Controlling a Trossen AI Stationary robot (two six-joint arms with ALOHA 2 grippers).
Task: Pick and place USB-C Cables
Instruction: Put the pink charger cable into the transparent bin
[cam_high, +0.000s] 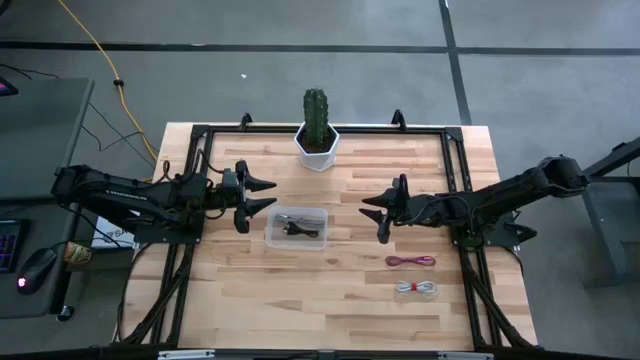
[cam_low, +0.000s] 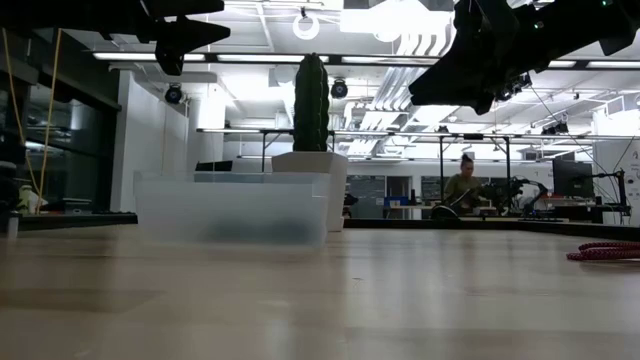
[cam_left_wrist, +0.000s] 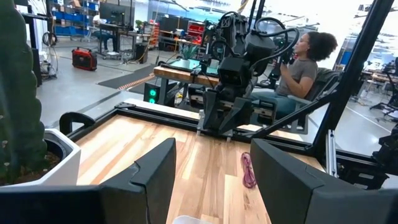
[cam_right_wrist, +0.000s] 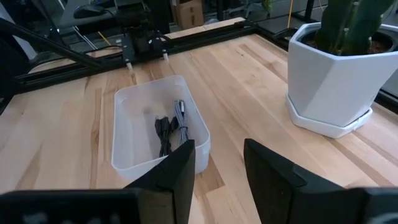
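- Nearest the table-level camera runs the bare wooden table (cam_low: 330, 300), with the dark red cable bundle (cam_low: 606, 251) at its far right edge.
- From overhead, that dark red cable (cam_high: 411, 261) lies near the table's right side, and the whitish cable (cam_high: 416, 288) lies just beside it, toward the front edge; both are loose on the wood.
- Between my two arms sits the clear plastic bin (cam_high: 297, 228), holding the black cable (cam_right_wrist: 163, 135) and the grey cable (cam_right_wrist: 181, 119) side by side.
- My left gripper (cam_high: 262, 195) hovers just left of the bin, fingers partly open, grasping nothing.
- My right gripper (cam_high: 375, 212) hangs right of the bin, above the table, fingers parted and empty.
- Behind the bin stands a cactus (cam_high: 316, 112) in a white pot (cam_high: 317, 147).
- Beyond the table, a person (cam_left_wrist: 303, 65) sits.
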